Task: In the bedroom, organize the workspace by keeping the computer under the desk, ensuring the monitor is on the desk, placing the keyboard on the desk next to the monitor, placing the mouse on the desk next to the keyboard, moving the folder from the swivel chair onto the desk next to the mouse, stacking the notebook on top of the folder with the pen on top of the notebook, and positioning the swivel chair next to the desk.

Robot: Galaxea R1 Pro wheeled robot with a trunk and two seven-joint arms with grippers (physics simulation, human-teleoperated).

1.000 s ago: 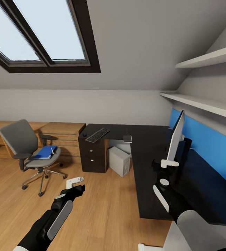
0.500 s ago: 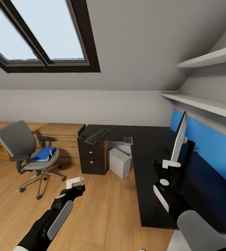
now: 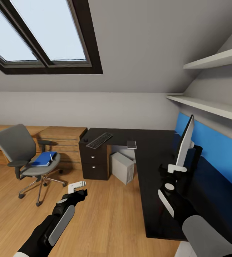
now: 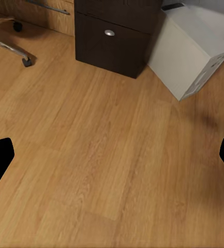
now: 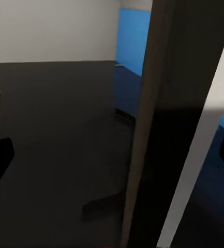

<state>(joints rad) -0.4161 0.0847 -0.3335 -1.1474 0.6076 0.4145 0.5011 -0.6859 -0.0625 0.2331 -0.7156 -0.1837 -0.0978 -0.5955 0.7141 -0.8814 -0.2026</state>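
Note:
The grey swivel chair [image 3: 17,148] stands on the floor at the left, apart from the desk, with the blue folder [image 3: 42,159] on its seat. On the black desk [image 3: 153,153] lie the keyboard [image 3: 99,139], a small black mouse [image 3: 85,140] and the grey notebook [image 3: 131,144]. The light grey computer [image 3: 122,167] [image 4: 187,49] sits under the desk. The monitor [image 3: 185,142] [image 5: 179,103] stands edge-on near the blue panel. My right gripper [image 3: 175,168] [image 5: 112,155] is open, its fingers either side of the monitor's edge. Over the floor, my left gripper [image 3: 76,188] [image 4: 112,160] hangs open and empty.
A dark drawer cabinet [image 3: 93,160] [image 4: 117,44] stands under the desk's far left end, beside the computer. A wooden chest [image 3: 64,139] runs along the back wall behind the chair. Two white shelves [image 3: 212,107] hang above the desk. Wood floor [image 3: 105,214] lies open ahead.
The whole picture has shifted a little, so the camera moved: the chair sits further left and the monitor further right in view. Both arms keep their pose.

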